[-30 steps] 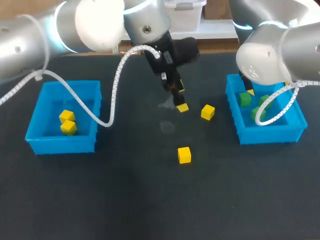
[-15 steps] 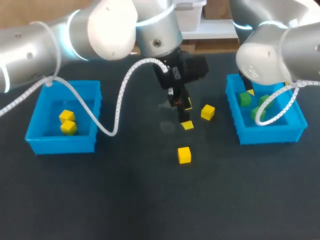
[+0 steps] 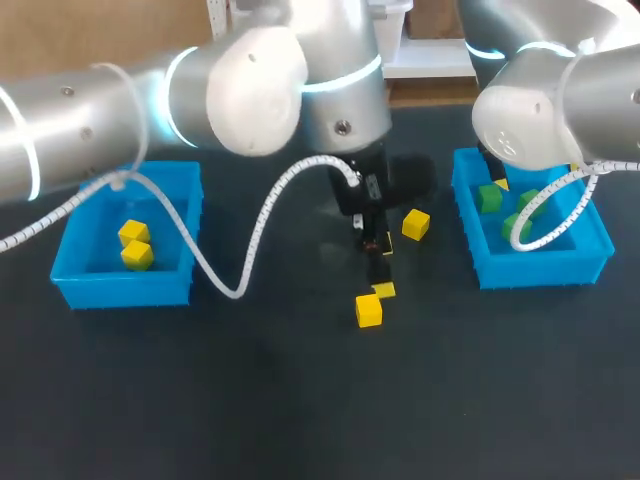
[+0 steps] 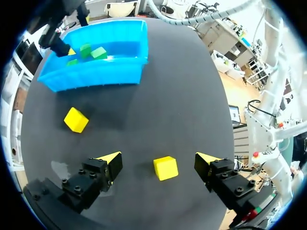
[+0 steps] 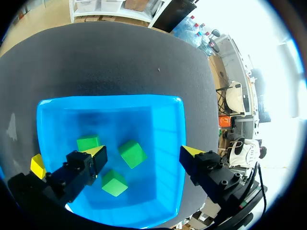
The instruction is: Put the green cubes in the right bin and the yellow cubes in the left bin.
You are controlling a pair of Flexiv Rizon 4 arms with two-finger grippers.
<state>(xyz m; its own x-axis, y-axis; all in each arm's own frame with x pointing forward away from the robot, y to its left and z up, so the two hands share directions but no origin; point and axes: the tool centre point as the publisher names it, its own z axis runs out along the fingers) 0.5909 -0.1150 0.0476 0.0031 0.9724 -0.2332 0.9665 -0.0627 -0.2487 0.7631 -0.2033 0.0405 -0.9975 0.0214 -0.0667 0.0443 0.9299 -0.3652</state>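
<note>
My left gripper (image 3: 382, 270) hangs open over the middle of the table. In the left wrist view a yellow cube (image 4: 165, 168) lies on the table between the spread fingers of this gripper (image 4: 158, 161), untouched; from above the same cube (image 3: 368, 310) shows just in front of the yellow tip. A second yellow cube (image 3: 416, 224) (image 4: 76, 119) lies nearer the right bin (image 3: 540, 268). My right gripper (image 5: 144, 153) stands open above that bin (image 5: 165, 120), over three green cubes (image 5: 133, 153). The left bin (image 3: 120, 290) holds two yellow cubes (image 3: 134, 244).
A white cable (image 3: 250, 240) loops down from my left arm between the left bin and the table's middle. My right arm (image 3: 545, 110) covers the back of the right bin and hides most of its own gripper in the head view. Dark bare table lies in front of both bins.
My left arm has swung forward and to the right, carrying its open gripper from beside the rear yellow cube to over the front one. The right arm has kept still.
</note>
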